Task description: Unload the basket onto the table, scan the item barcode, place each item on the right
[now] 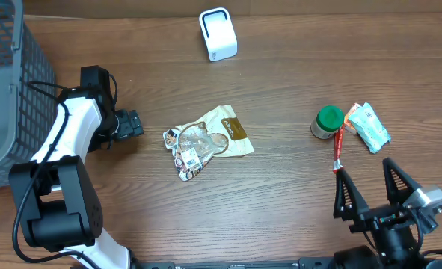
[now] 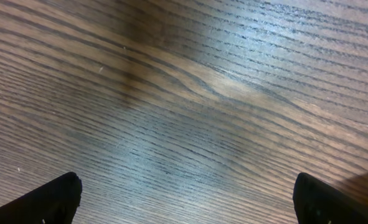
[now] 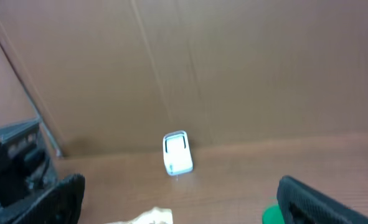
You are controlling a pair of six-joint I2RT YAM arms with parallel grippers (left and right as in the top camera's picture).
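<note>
A beige and brown snack pouch (image 1: 206, 140) lies flat at the table's middle, with a white barcode label (image 1: 191, 161) facing up at its near left end. The white scanner (image 1: 218, 33) stands at the back, also in the right wrist view (image 3: 177, 152). My left gripper (image 1: 133, 123) is open just left of the pouch, low over bare wood (image 2: 187, 205). At the front right my right gripper (image 1: 364, 170) is open and holds nothing (image 3: 180, 199). It faces the scanner, and the pouch's edge (image 3: 149, 216) shows low in its view.
A green-lidded jar (image 1: 328, 122), a teal packet (image 1: 370, 127) and a thin red stick pack (image 1: 339, 149) lie at the right, just beyond my right gripper. A grey mesh basket (image 1: 4, 90) fills the far left. A brown wall runs behind the table.
</note>
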